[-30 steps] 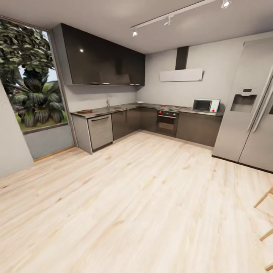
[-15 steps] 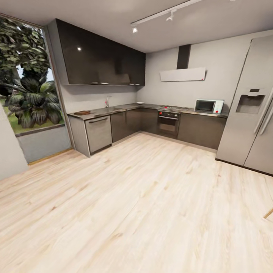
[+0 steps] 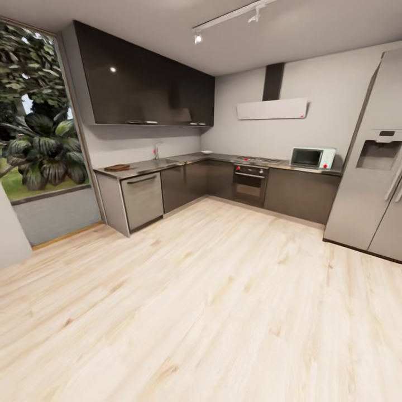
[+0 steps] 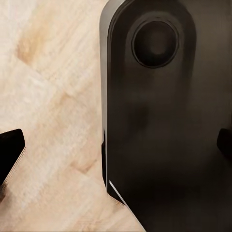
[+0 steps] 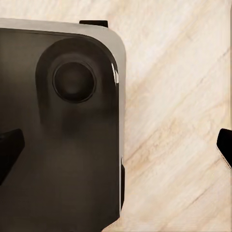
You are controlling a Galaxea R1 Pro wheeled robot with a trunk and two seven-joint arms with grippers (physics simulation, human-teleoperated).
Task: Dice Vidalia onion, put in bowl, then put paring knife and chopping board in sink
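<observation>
Across the room, the grey countertop runs along the far walls in the head view. At its left end lies the brown chopping board. The sink with its curved tap sits further along, and a small white bowl stands near the corner. The Vidalia onion and the paring knife cannot be made out at this distance. My left gripper is open with its dark fingertips far apart over the robot's base and the floor. My right gripper is open too, holding nothing.
Light wooden floor stretches from me to the cabinets. An oven and a microwave are at the back, and a steel fridge stands at the right. A tall window is at the left. The robot's dark base lies under both grippers.
The head camera has moved forward, so the kitchen appears a little closer and the wooden stool legs at the right have left the view. No object has moved.
</observation>
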